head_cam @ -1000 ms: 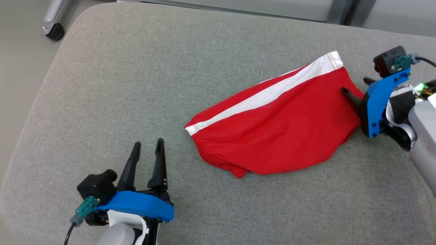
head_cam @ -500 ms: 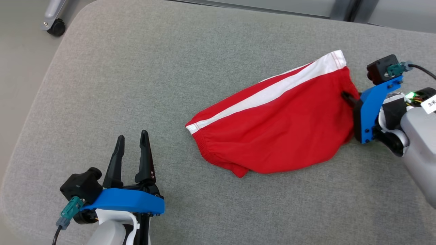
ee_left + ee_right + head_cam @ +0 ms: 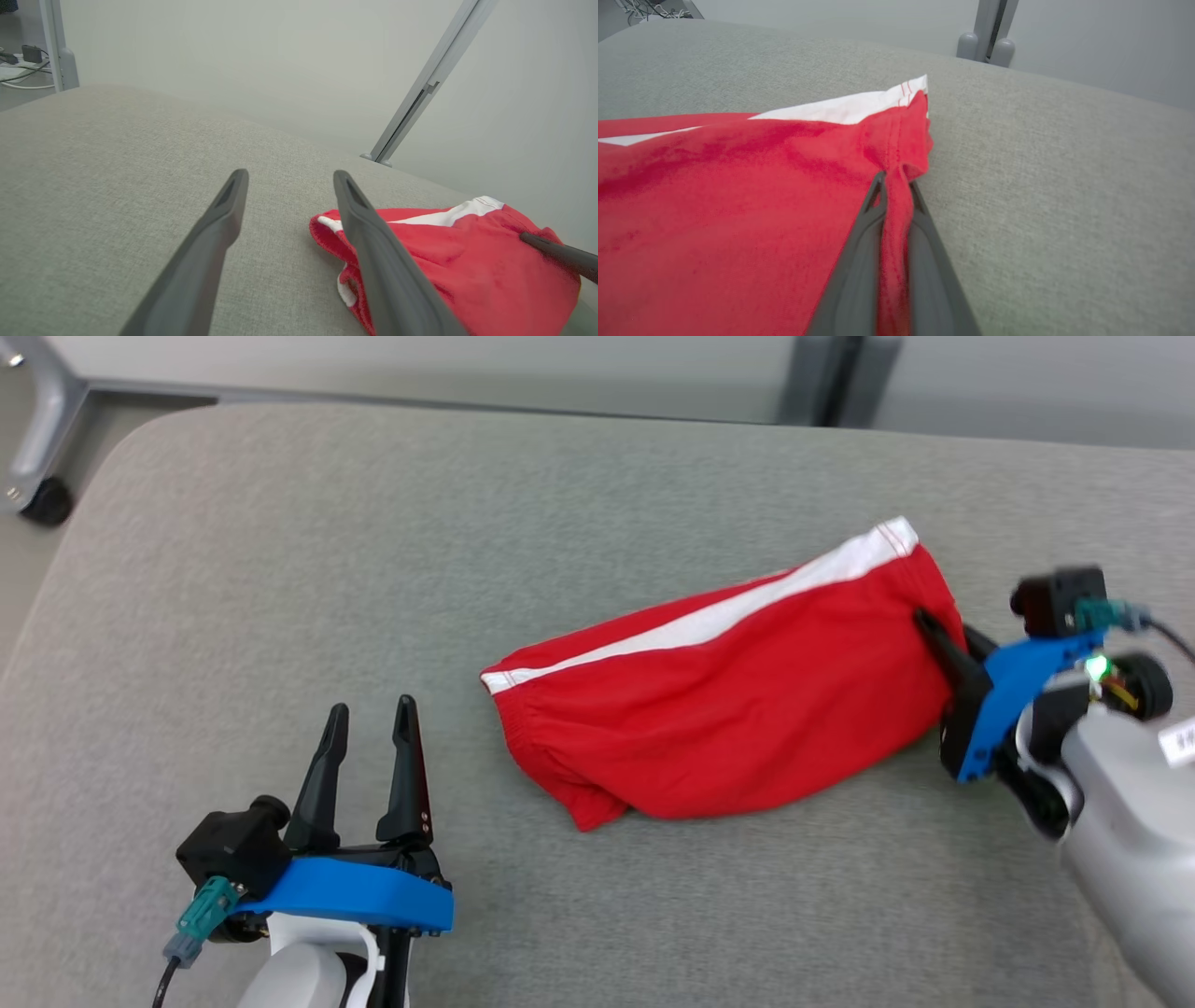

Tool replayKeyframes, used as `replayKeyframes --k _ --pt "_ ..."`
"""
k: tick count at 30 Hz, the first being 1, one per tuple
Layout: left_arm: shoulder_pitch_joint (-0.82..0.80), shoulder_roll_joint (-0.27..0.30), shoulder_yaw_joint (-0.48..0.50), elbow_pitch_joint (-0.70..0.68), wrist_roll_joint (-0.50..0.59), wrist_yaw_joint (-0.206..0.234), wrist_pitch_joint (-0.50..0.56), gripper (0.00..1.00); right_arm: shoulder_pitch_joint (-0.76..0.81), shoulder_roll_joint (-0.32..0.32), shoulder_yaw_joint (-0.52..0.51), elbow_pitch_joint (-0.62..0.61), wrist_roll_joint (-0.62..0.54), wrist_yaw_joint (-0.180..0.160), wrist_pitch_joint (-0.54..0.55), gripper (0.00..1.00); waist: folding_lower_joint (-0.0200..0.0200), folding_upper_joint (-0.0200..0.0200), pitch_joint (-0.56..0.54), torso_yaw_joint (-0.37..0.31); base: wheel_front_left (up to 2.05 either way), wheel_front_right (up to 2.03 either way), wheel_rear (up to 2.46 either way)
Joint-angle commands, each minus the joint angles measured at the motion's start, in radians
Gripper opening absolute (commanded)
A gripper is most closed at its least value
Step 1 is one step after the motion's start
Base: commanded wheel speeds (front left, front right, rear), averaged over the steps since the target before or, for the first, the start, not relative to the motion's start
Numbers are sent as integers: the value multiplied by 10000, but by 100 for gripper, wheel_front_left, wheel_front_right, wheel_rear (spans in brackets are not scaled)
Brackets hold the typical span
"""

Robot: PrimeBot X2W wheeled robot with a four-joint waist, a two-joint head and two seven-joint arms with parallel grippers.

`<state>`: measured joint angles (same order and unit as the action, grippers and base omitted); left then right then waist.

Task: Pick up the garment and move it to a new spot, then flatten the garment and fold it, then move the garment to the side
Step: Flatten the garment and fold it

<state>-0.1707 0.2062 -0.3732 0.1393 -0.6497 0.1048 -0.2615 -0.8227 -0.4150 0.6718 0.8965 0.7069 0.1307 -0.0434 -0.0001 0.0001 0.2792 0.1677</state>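
The garment, a pair of red shorts (image 3: 728, 728) with a white side stripe (image 3: 709, 621), lies on a grey upholstered cushion (image 3: 373, 569), right of the cushion's middle in the head view. It lies folded over on itself, long axis slanting from lower left to upper right. The stripe runs along its far edge and ends in a white stitched corner at the upper right. The gathered, elasticated edge (image 3: 523, 747) is at the left end, where a small fold of red cloth sticks out toward the near side.

The right claw (image 3: 895, 182) is at the shorts' right end, narrow and pinched on the cloth. In the right wrist view a ridge of red fabric runs up between the two dark fingers (image 3: 859, 261) and bunches at their tips, just below the white corner. The cloth around the pinch is drawn up into a low peak; the rest of the shorts rests on the cushion.

The left claw (image 3: 372, 707) is over bare cushion at the near left, well apart from the shorts, its fingers spread wide with nothing between them.

Beyond the cushion's far edge stand pale wall panels and a grey upright post (image 3: 822, 378). At the far left are a metal leg (image 3: 37, 401) and a black castor (image 3: 45, 502) on the floor.
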Motion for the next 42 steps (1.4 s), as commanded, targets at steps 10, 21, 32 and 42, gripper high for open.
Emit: replayKeyframes --k 10,21,32,42 --pt "220 161 -170 -78 95 -45 97 100 2385 1070 -1898 389 -232 -1 -1735 0 1 -1 -879 -1547 0 0 0" --pt "405 203 -333 -31 46 -31 129 100 3172 1442 -3481 -99 -1033 1 -1683 0 1 -1 -1029 -1380 0 0 0" --pt "440 75 -429 122 4 -34 106 100 2811 2338 -4105 -1443 -1633 1 -894 0 1 -1 -1288 -823 0 0 0" --pt "459 -20 -450 145 -47 -82 50 100 2367 3448 -3035 -2196 -2042 1 34 0 1 -1 -1416 -277 0 0 0"
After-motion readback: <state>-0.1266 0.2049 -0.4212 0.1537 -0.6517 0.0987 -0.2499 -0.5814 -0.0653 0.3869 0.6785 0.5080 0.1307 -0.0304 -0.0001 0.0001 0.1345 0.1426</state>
